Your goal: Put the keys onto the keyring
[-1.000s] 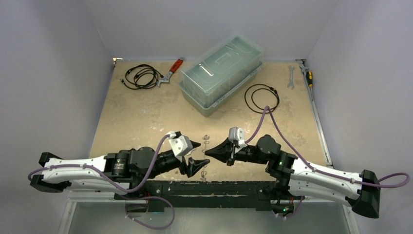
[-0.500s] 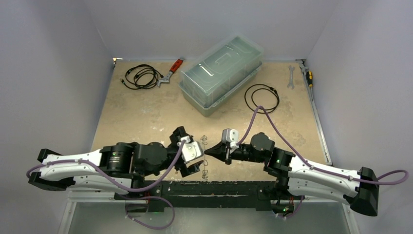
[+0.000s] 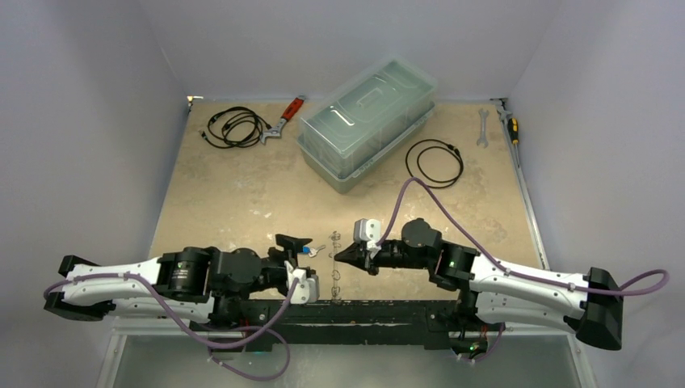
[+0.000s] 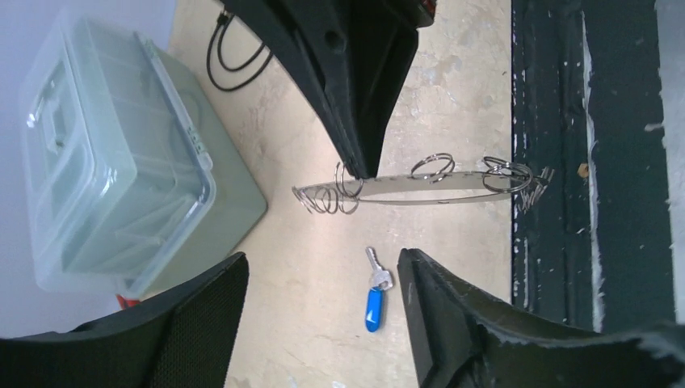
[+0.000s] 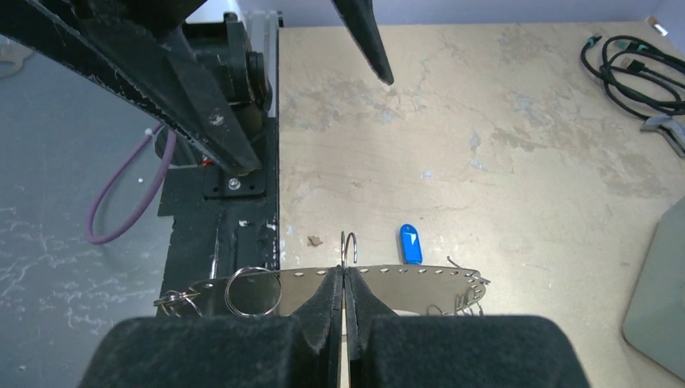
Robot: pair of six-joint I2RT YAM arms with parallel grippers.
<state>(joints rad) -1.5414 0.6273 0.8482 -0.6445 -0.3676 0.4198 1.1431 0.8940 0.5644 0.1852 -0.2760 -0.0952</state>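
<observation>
Drawing back toward frame-left, left gripper is hovering open over blue-headed key; right gripper is pinching keyring upright for threading.

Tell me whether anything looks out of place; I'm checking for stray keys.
The blue-headed key lies loose on the table, off the keyring that the right pincer holds pinched on edge. The left pincer is open near it, holding nothing.

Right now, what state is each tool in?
Left tool: open, holding nothing.
Right tool: shut on the keyring.
</observation>
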